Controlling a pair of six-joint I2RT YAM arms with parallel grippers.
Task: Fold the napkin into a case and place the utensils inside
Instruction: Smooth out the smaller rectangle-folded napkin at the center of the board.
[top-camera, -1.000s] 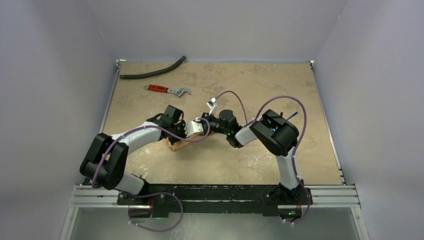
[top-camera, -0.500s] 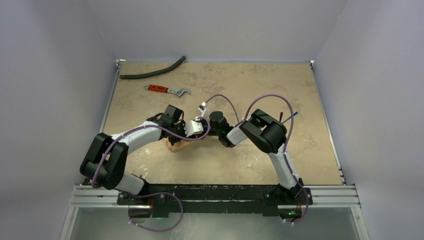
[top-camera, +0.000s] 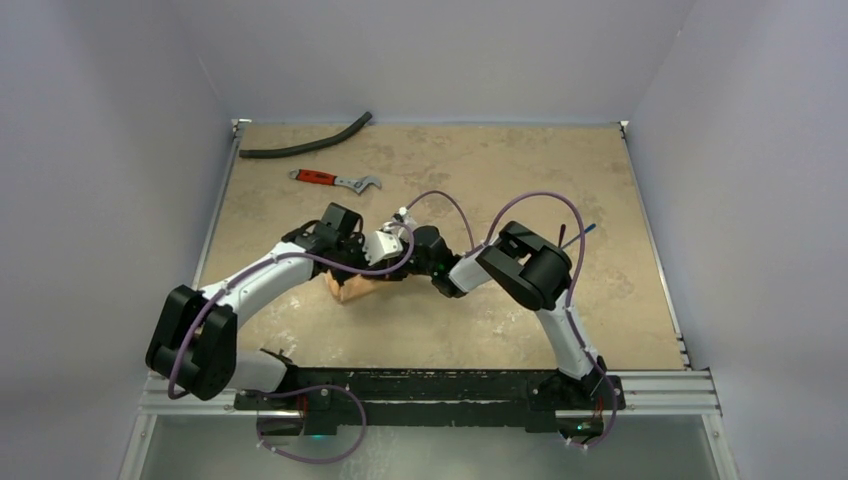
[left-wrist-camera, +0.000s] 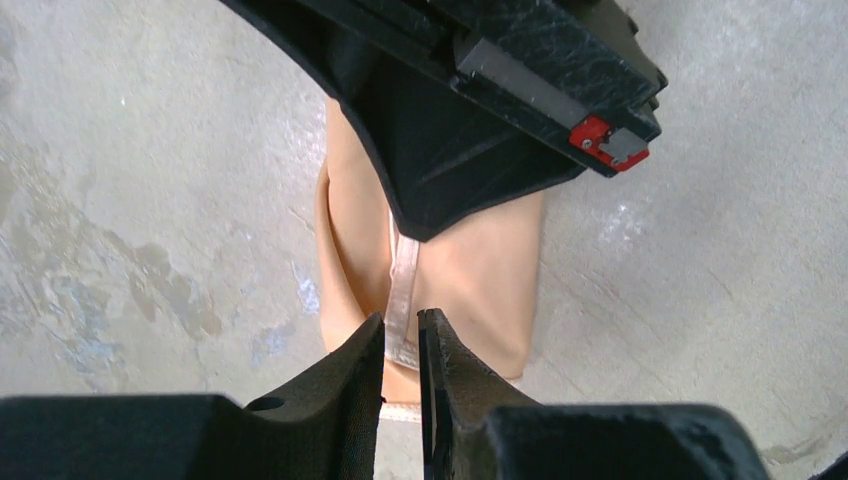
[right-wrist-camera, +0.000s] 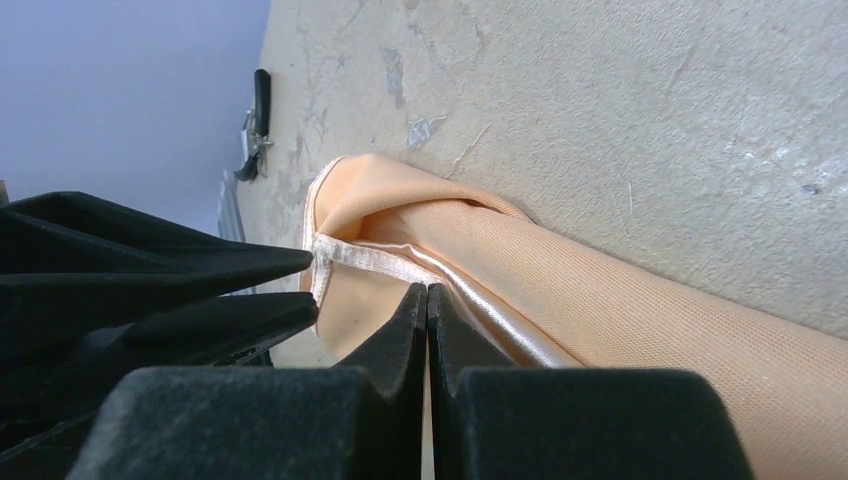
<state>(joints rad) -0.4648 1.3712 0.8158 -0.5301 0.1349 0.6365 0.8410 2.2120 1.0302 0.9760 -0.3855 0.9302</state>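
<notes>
both pincers meet at the folded napkin's hem

top external: the two arms reach in to the middle of the table (top-camera: 480, 320) and their wrists crowd together there. the peach napkin (top-camera: 350, 288) lies under them as a small folded bundle, only its lower left end showing. a black hose (top-camera: 305, 142) and a red-handled wrench (top-camera: 335, 180) lie well apart from it in the upper left. the blue fork (top-camera: 590, 228) shows as a sliver right of the right arm's elbow, with the dark spoon (top-camera: 561, 236) just beside it.

left wrist: the napkin (left-wrist-camera: 480, 270) runs up the centre of the frame, long and narrow, with a pale hem strip down its middle. the left gripper (left-wrist-camera: 403, 320) sits at bottom centre, its fingers slightly spread with a narrow slit between them; the hem ends at that slit. the black right gripper covers the cloth's upper end.

right wrist: the right gripper (right-wrist-camera: 427, 300) is pressed together at bottom centre, its tips against the shiny hem on the fold. i cannot tell if cloth is caught between them. the left gripper's two fingers point in from the left, near the hem's corner.
</notes>
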